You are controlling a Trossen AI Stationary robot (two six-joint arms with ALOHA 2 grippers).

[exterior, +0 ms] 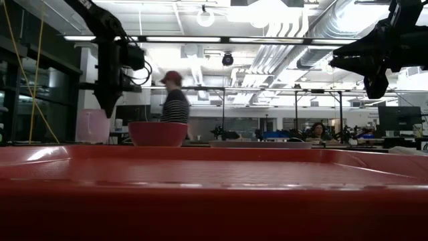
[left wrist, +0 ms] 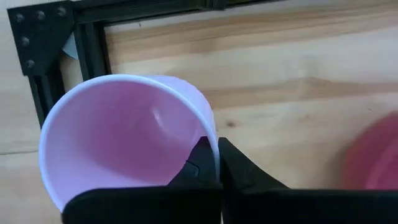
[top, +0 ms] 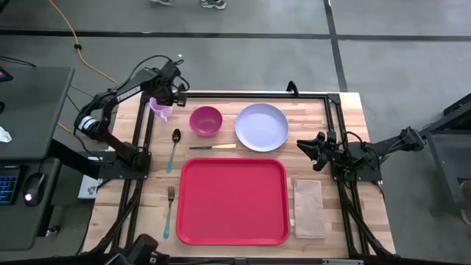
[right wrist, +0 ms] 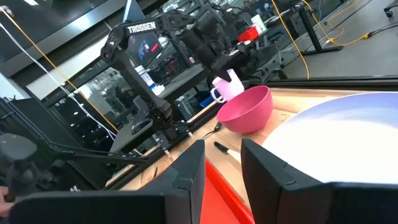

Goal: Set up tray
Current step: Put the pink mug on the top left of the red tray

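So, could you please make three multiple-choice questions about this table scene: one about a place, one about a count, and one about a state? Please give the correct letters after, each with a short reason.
1. Where does the napkin lie?
A. on the tray
B. on the table, at the right side of the tray
C. under the plate

2. How many utensils lie on the table?
A. one
B. three
C. five

3. What is the state of the left gripper?
A. shut on the rim of the pink cup
B. open above the bowl
C. shut on the fork

Answers:
1. B, since the high view shows the napkin on bare wood beside the tray, not on it.
2. B, since a spoon, a knife and a fork can be counted.
3. A, since the left wrist view shows the fingers pinching the wall of the pink cup.
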